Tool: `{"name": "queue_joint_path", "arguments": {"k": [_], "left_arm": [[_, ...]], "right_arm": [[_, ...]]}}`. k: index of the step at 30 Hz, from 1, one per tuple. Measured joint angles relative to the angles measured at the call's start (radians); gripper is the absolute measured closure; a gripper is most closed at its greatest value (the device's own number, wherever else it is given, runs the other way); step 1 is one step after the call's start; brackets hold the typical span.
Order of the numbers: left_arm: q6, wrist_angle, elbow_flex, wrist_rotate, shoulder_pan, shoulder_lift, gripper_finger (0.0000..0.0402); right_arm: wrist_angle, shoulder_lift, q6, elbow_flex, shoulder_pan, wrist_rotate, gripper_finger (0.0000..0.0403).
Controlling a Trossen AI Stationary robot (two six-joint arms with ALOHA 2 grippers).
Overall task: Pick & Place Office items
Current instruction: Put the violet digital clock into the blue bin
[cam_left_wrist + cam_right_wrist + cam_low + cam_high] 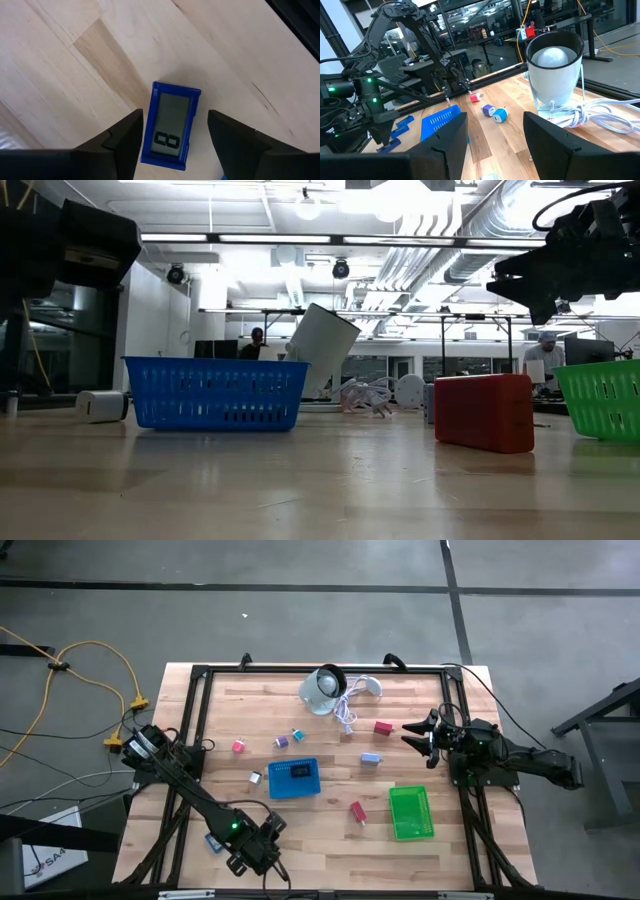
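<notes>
At the table's 7 o'clock corner: your left gripper hangs over a blue timer.
Jaws: spread, straddling it, gripping nothing (right gripper waits at 3 o'clock, also parted).
Handling: probably light, rigid, slick plastic; pinch the long sides.

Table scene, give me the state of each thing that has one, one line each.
Left tool: open, fingers either side of the blue timer, not gripping.
Blue timer: flat on the wood, display up.
Right tool: open, empty, raised at the right edge.
Blue basket: upright, one dark item inside.
Green basket: upright.
White round device: tipped, cable loose.
</notes>
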Motion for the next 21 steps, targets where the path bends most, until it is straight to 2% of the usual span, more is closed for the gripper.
{"name": "queue_joint_path", "arguments": {"k": [4,21], "left_arm": [[0.001,0.002,-0.005,-0.002,0.0,0.0,0.0166],[-0.038,0.007,-0.057,-0.029,0.003,-0.001,0.0164]], "right_arm": [[0.0,0.0,0.0,0.0,0.0,0.0,0.0224],[0.0,0.0,0.0,0.0,0.0,0.0,0.0224]]}}
